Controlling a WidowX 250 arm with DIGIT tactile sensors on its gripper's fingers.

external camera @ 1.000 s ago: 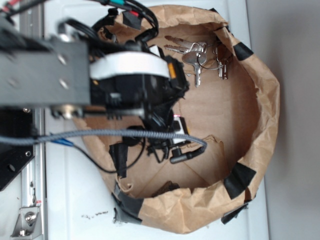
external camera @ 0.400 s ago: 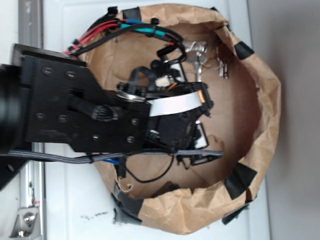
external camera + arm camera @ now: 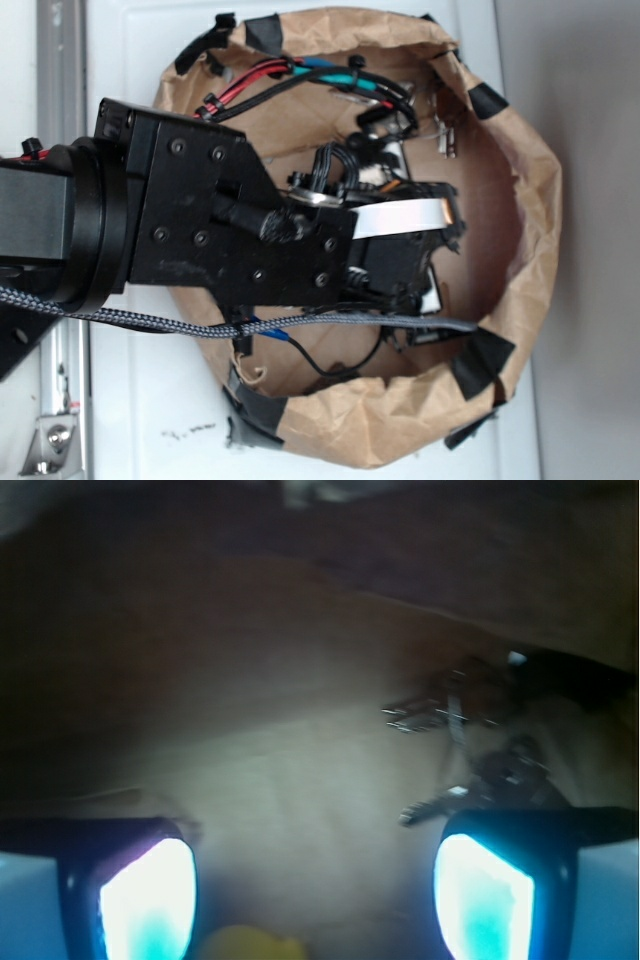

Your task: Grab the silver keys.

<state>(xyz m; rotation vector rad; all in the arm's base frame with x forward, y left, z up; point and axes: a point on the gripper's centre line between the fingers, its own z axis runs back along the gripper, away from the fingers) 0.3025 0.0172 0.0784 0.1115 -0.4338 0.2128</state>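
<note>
Because the silver keys (image 3: 470, 745) lie fanned out on the floor of the paper bag (image 3: 530, 200), close under its far wall, they can only be reached from above, over the rim. In the exterior view just a sliver of them shows past the arm, near the bag's upper edge and beside a strip of black tape (image 3: 487, 100). From the wrist camera they sit ahead and to the right, just beyond the right finger, not yet between the two. The gripper (image 3: 315, 895) stands with its fingers (image 3: 150, 900) spread wide and nothing held, a sensible readiness for straddling a loose, flat bunch. A yellow duck (image 3: 245, 945) peeks in low between the fingers, nearer the camera than the keys. The arm (image 3: 190, 225) reaches across the bag's mouth, its wrist dipped inside, cables trailing over the rim.
</note>
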